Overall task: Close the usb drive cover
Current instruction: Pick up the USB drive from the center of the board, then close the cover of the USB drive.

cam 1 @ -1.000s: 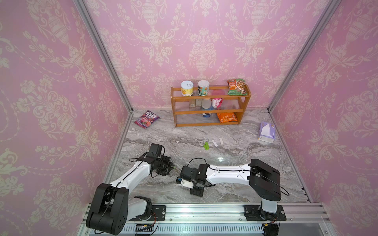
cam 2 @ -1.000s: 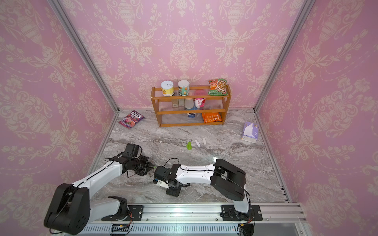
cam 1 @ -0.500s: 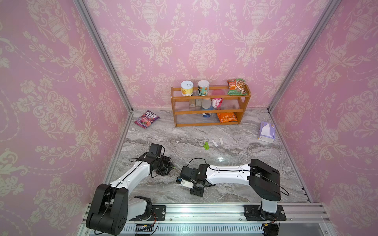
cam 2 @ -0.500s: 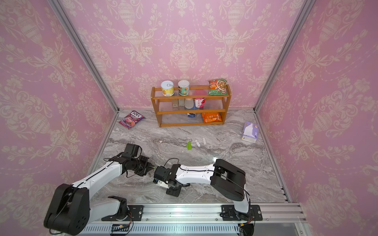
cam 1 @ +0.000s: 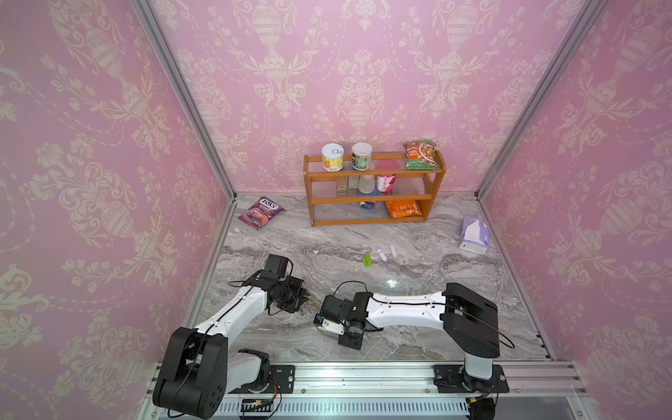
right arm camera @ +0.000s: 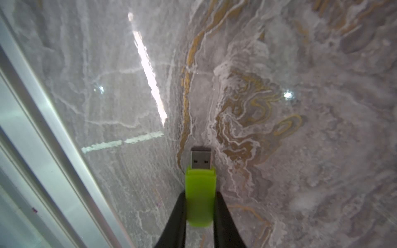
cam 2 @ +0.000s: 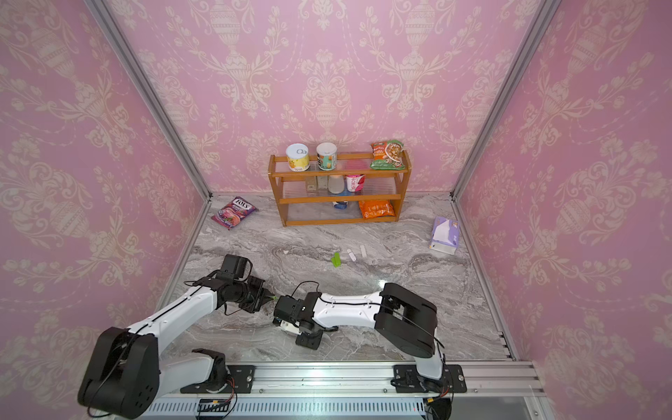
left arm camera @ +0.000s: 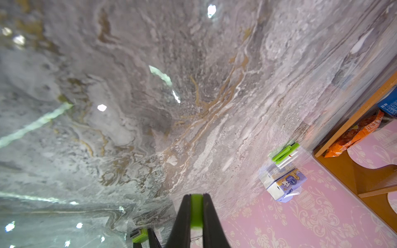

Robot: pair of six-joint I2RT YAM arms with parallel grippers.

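While both tools hover close together over the grey marble tabletop (right arm camera: 300,150), the right tool (right arm camera: 200,194) grasps the lime-green plastic USB drive (right arm camera: 200,184) by its body, its metal plug (right arm camera: 201,160) bare. The left tool (left arm camera: 196,196) is clenched on the matching green plastic cover (left arm camera: 196,214), near the drive but apart from it.

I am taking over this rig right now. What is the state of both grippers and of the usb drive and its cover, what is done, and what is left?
Left gripper: shut on the green cover.
Right gripper: fingers shut on the green usb drive; its metal plug is bare.
Both are low over the marble table, close together but apart.
Done: each part is gripped.
Left: line up cover and plug, then push the cover on.
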